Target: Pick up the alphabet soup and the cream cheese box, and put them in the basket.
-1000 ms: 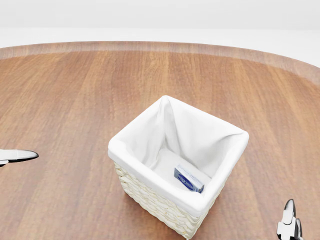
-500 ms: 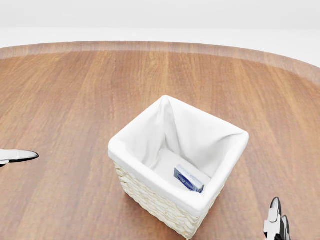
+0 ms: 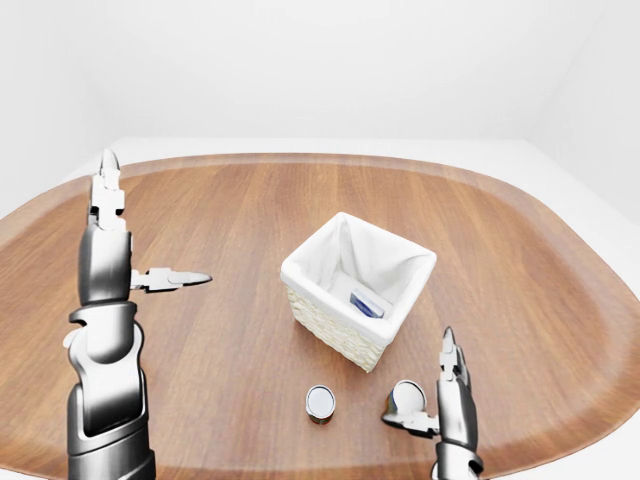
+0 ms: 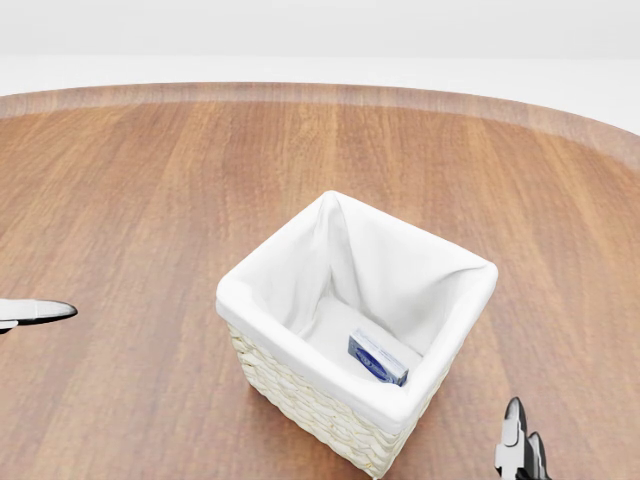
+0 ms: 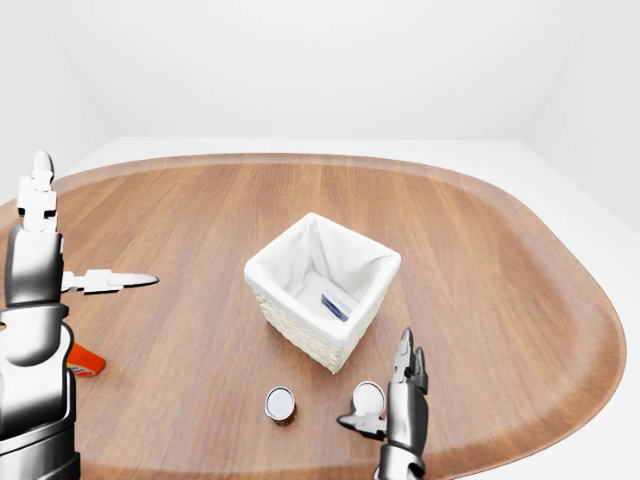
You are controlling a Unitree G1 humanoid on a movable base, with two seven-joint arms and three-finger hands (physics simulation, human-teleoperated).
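Observation:
The white-lined wicker basket point(image 4: 262, 290) stands mid-table. A blue cream cheese box point(image 4: 377, 359) lies inside it, against its lower right wall. Two cans stand below the basket in the eye views: one point(image 3: 320, 403) on its own, one point(image 3: 406, 397) by my right hand; I cannot read which is the alphabet soup. My right hand point(image 3: 425, 385) is open, fingers pointing up, thumb just beside that can and not closed round it. My left hand point(image 3: 150, 225) is open and empty, raised at the left, well apart from the basket.
A red-orange object point(image 5: 85, 362) lies on the table at the far left of the right-eye view, partly hidden behind my left arm. The wooden table point(image 3: 500, 250) is oval with a raised rim. White floor and walls surround it.
In the head view my right hand has slid left along the bottom edge, nearer the basket's lower right corner. My left fingertip, the basket and the box have not moved.

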